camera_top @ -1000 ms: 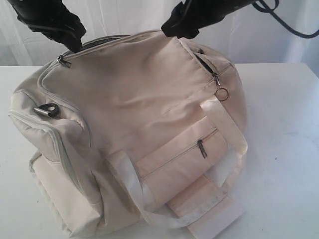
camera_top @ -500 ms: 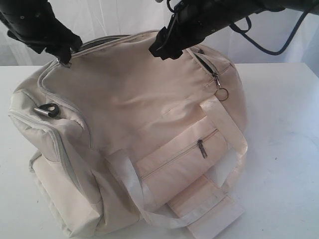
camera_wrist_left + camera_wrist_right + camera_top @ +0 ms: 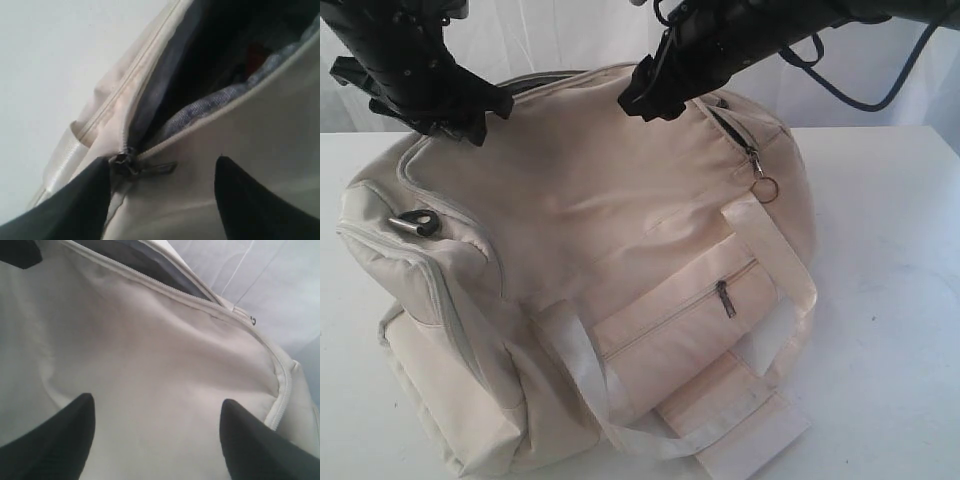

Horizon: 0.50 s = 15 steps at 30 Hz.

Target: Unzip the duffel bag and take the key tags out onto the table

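The cream duffel bag [image 3: 600, 220] lies on the white table [image 3: 890, 300], and its main zipper gapes along the far top edge. My left gripper [image 3: 470, 118] is open at the bag's far left corner, its fingers either side of the grey zipper slider [image 3: 125, 164] and touching neither. Dark lining [image 3: 210, 45] shows through the opening. A small blurred red patch [image 3: 256, 54] sits deep inside; the key tags cannot be made out. My right gripper [image 3: 645, 100] is open just above the top flap [image 3: 150, 350], holding nothing.
A second zipper pull with a metal ring [image 3: 765, 188] hangs at the bag's right end. A metal D-ring [image 3: 415, 222] sits on the left end, and pale webbing handles [image 3: 775, 270] drape over the front pocket. White curtain hangs behind.
My left gripper has come down over the bag's left corner, now covering the zipper pull there. My right gripper dropped to the top flap and has held still since.
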{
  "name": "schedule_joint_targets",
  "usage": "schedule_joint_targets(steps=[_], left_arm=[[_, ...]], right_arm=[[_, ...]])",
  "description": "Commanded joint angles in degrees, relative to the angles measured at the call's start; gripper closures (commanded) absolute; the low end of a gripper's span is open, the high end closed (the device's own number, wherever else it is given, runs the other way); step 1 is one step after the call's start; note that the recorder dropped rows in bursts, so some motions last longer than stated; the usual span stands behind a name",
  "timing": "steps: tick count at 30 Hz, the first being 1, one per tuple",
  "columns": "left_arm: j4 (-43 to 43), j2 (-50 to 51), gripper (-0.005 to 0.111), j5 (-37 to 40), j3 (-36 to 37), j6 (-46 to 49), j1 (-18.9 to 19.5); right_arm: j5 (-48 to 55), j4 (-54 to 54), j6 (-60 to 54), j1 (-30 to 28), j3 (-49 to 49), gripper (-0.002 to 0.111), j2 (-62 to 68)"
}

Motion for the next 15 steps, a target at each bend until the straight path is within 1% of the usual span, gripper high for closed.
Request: schedule_joint_targets(steps=[1, 3, 7, 8, 12, 15], left_arm=[[-0.22, 1.14, 0.052, -0.34, 0.39, -2.15, 0.14], [-0.22, 1.62, 0.061, -1.04, 0.39, -2.15, 0.14], [-0.22, 1.62, 0.073, -2.78, 0.39, -2.15, 0.14], [-0.22, 1.62, 0.075, -2.89, 0.39, -2.15, 0.14], [1.91, 1.62, 0.076, -2.28, 0.39, -2.15, 0.14], [4.38, 1.49, 0.082, -0.64, 0.28, -2.15, 0.14]], right_arm=[[0.16, 0.2, -0.28, 0.03, -0.1, 0.043, -0.12], [0.16, 0.2, -0.28, 0.03, -0.1, 0.043, -0.12], [0.52, 0.2, -0.28, 0.03, -0.1, 0.043, -0.12], [0.52, 0.2, -0.28, 0.03, -0.1, 0.043, -0.12], [0.52, 0.2, -0.28, 0.03, -0.1, 0.043, -0.12], [0.74, 0.2, -0.28, 0.03, -0.1, 0.043, -0.12]])
